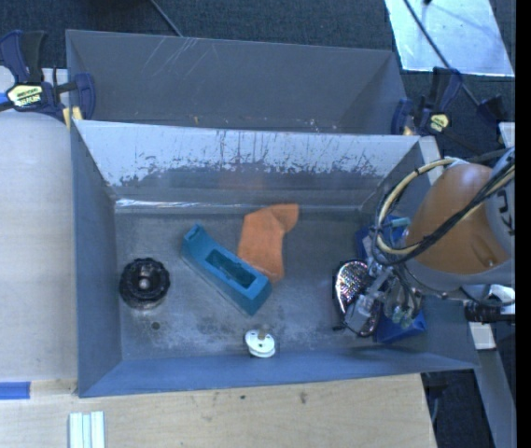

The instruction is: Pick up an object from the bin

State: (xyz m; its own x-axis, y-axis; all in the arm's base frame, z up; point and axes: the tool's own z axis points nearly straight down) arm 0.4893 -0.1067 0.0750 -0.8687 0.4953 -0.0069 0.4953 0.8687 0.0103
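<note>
A shiny, dotted silver thing (349,283) lies at the right end of the bin (97,278) floor. The gripper (366,314) sits low just beside it; whether it is open or closed, or has hold of anything, cannot be told. Further left lie an orange cloth (265,239), a blue hollow block (226,269), a small white piece (261,344) and a black round knob (144,282)

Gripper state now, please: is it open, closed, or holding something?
Gripper: open or closed cannot be told; it sits low at the right end of the bin, next to a shiny mesh-like thing.
</note>
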